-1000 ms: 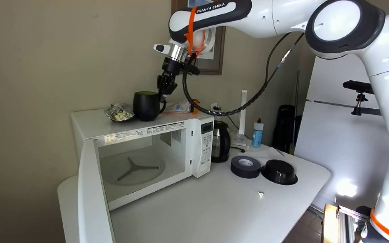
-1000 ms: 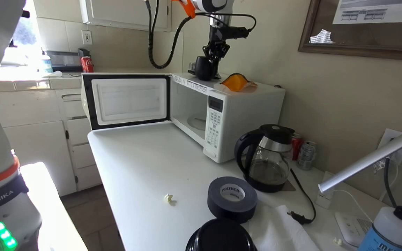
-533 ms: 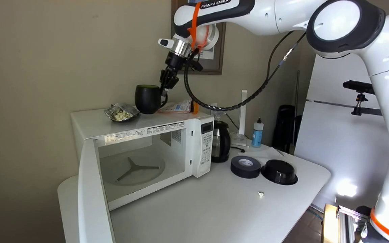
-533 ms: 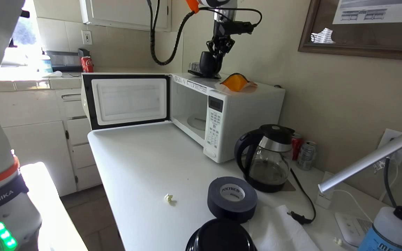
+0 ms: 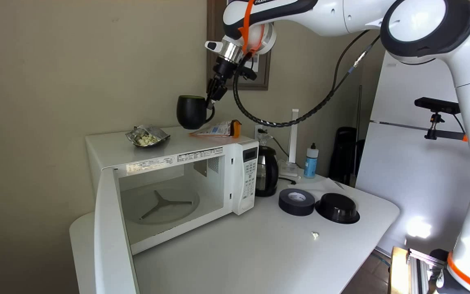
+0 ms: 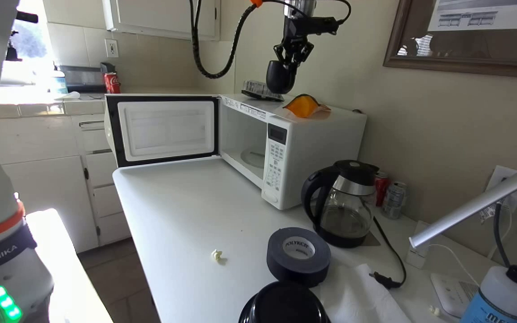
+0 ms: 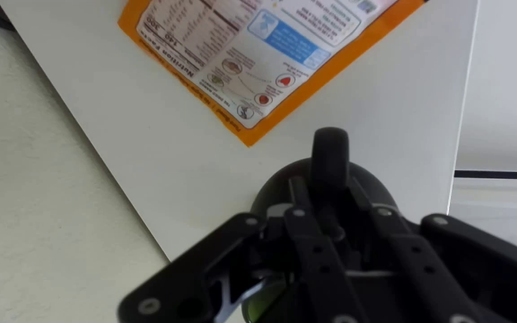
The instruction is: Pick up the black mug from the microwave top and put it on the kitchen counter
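The black mug (image 5: 190, 113), green inside, hangs roughly upright in the air above the microwave's white top (image 5: 114, 147). It also shows in an exterior view (image 6: 278, 80) and in the wrist view (image 7: 278, 185). My gripper (image 5: 210, 103) is shut on the mug's loop handle (image 7: 330, 154), with a finger on each side of it. The gripper also shows in an exterior view (image 6: 291, 63). The fingers hide part of the mug in the wrist view. The microwave (image 6: 326, 148) stands with its door open on the white kitchen counter (image 5: 235, 249).
On the microwave are an orange-edged packet (image 5: 218, 130) and a foil bag of popcorn (image 5: 147, 138). A kettle (image 6: 348, 215) stands beside the microwave. A tape roll (image 5: 296, 202), a black bowl-like dish (image 5: 337, 207) and a popcorn piece (image 5: 315, 235) lie on the counter. The open door (image 6: 164, 130) juts forward.
The mug has risen off the microwave top with my gripper. In the exterior views both have moved up and to the right, and the foil bag is more exposed.
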